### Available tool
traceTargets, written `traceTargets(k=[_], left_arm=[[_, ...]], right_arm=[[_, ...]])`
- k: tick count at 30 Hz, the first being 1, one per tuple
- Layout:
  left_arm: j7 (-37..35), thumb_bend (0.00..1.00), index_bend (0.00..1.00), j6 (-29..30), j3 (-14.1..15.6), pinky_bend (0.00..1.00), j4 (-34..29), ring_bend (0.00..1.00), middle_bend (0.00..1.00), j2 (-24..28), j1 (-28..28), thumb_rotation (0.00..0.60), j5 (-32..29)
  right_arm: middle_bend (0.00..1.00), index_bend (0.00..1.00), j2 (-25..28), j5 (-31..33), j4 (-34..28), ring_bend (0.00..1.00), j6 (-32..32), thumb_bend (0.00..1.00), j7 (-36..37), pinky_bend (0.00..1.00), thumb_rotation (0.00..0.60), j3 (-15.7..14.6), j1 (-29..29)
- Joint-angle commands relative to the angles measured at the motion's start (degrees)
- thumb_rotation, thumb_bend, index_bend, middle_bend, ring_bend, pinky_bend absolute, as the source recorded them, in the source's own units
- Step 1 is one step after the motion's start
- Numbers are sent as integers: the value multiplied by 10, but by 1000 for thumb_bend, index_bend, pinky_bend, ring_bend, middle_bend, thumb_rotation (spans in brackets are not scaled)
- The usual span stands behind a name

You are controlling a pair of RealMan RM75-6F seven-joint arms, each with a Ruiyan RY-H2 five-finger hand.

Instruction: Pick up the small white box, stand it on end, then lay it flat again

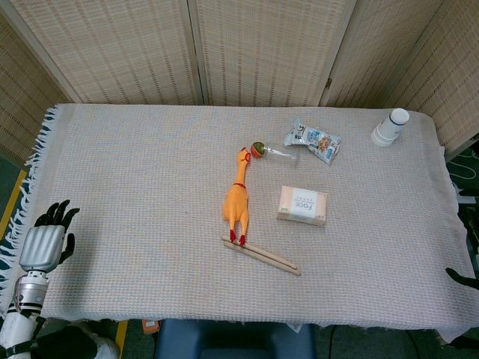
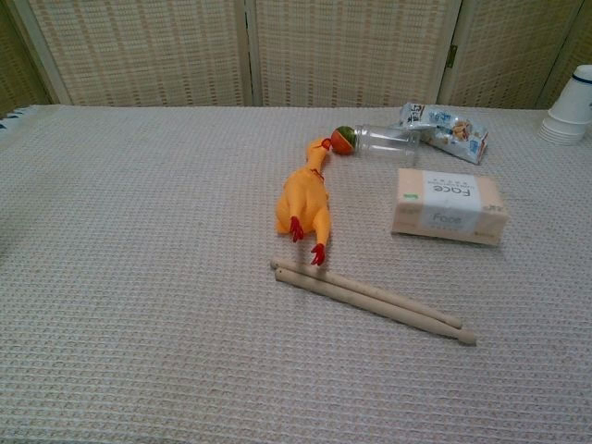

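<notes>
Clear bottle on its side, seemingly empty. Small white box flat on the table, right of rubber chicken. Left hand fingers spread, holding nothing; right hand barely visible, state unclear.

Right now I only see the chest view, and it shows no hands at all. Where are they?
Observer: The left hand is over the near-left corner of the table, fingers apart, holding nothing.
Operator: And the right one?
Observer: Only a dark tip of the right hand shows past the table's right edge. I cannot tell how its fingers lie.
Operator: Is either near the box?
Observer: No. The small white box lies flat mid-table, far from both.
</notes>
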Motion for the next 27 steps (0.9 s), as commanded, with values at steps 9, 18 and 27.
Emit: traceTargets(k=[9,18,27], left_arm=[[-3,627,165,5,-1,198,-3,0,0,2,2,600,2],[-4,627,164,-6,3,198,-7,0,0,1,-2,600,4],[-39,628,164,-4,5,198,-17,0,0,17,3,600,20]], right_arm=[[14,0,2,5,-4,0,-3,69,-2,0,600,0,-1],[14,0,0,22,3,0,-11,68,-1,0,600,7,1],[14,0,40,18,-73,0,-139,69,35,0,600,23,84]])
